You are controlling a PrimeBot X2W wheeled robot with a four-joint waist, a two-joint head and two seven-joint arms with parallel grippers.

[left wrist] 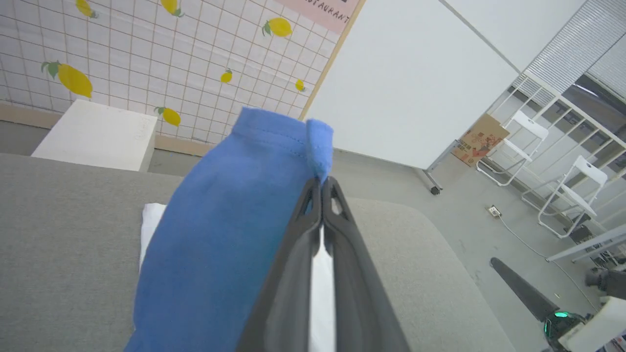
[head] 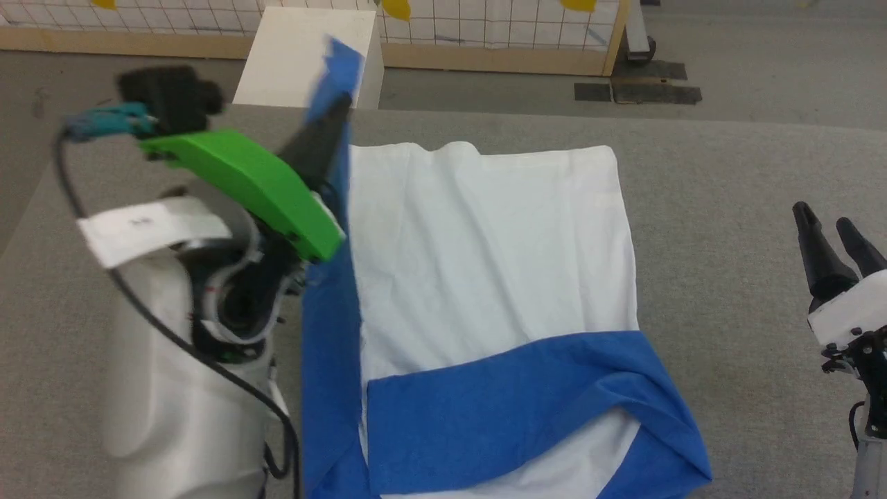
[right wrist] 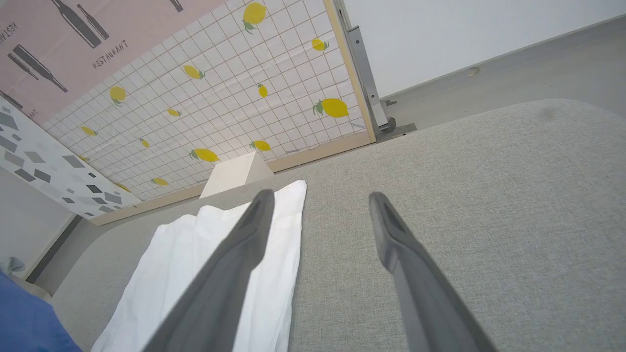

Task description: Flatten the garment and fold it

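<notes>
White soft T-shirt with blue sleeves lies on the grey fabric bench, long axis near edge to far. Your left gripper pinches one raised sleeve; your right gripper gapes empty.

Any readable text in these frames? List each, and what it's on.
"RESTAURANT": pink poster with bottle silhouettes, right wrist view.
"STAURANT": the same pink poster, word cut off by the top edge, left wrist view.
White tag, head view: mark too blurred to read.
Cardboard box: print too small to read.
</notes>
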